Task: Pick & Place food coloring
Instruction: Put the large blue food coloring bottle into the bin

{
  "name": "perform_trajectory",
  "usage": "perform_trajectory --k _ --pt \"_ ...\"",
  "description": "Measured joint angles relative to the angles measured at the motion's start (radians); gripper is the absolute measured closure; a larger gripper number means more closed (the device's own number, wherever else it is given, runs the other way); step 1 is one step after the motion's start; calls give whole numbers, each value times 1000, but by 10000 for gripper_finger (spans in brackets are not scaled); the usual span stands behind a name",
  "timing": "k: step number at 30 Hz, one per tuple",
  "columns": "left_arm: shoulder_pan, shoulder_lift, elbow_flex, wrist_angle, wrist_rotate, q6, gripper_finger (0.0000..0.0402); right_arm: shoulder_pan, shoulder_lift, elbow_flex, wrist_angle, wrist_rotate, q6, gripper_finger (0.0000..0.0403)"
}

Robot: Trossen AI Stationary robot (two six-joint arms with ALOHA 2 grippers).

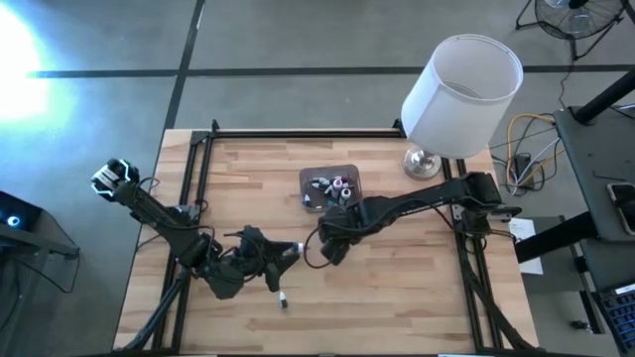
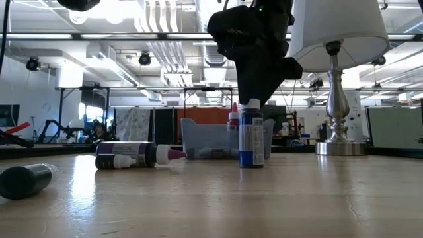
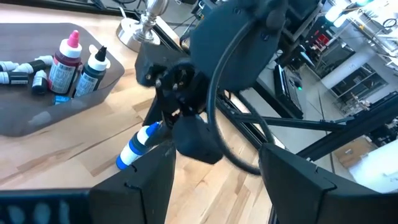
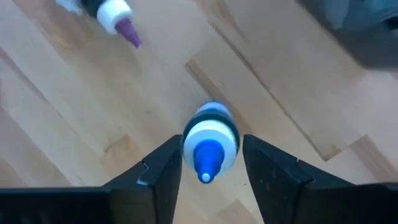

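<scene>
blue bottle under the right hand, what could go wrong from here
1. The right hand straddles only the cap end of the upright blue bottle; a pinch that high may tip or drop it.
2. The purple-tipped bottle lies close by on the table, so a fall could knock it rolling.
3. The tub already looks crowded with bottles, so a drop-in might topple some.

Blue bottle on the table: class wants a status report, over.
Right claw straddling upright blue bottle, closing, grip not confirmed. Left claw open, waiting nearby. Tub behind; purple-tipped bottle lying close by. Nothing blocking.
</scene>
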Motion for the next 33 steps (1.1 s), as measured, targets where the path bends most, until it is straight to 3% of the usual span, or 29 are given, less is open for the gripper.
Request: perform_trajectory --k 5,12,20,25,28,33 --pt "0 0 0 -6 0 0 195 1 23 2 -1 -39 -23 260" --pt "0 0 0 -19 0 -2 195 -6 11 19 -10 11 -52 289" --pt "-9 0 0 -19 0 -3 195 -15 -2 188 -129 164 -223 294" --pt "-30 0 0 -21 0 -6 195 -85 3 347 -194 273 -400 294" --pt "-43 0 0 -21 0 -15 195 -150 25 411 -196 271 -500 294" --pt "-85 0 0 -3 -61 -20 195 -238 110 468 -217 158 -562 294"
